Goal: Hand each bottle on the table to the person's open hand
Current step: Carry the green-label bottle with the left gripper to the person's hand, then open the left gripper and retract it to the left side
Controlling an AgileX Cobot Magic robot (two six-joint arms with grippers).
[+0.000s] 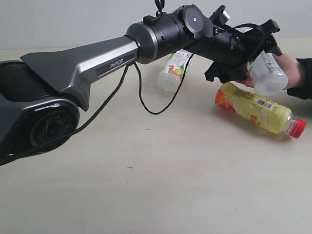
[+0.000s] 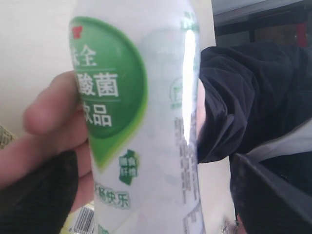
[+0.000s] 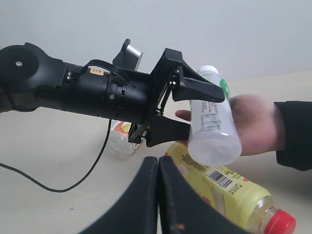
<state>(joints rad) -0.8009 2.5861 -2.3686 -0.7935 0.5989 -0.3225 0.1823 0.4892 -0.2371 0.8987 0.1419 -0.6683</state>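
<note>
Three bottles, one hand, two grippers, one table.

The bottles number three: one white bottle (image 1: pixel 267 73), one yellow bottle (image 1: pixel 261 108) and one clear bottle (image 1: pixel 173 70) with a fruit label. Two of them lie on the single table (image 1: pixel 146 185), and one is up off it. The yellow bottle has one red cap (image 1: pixel 298 127) and one barcode (image 1: pixel 265 104). One hand (image 1: pixel 288 68) shows, in one dark sleeve (image 1: pixel 304 78). There are two grippers: the left gripper (image 1: pixel 253 56), with two black fingers around the white bottle, and the right gripper (image 3: pixel 158 163), seen only from its own wrist, its two fingers pressed together. One arm (image 1: pixel 87 63) fills the exterior view, and one black cable (image 1: pixel 146 100) hangs from it.
</note>
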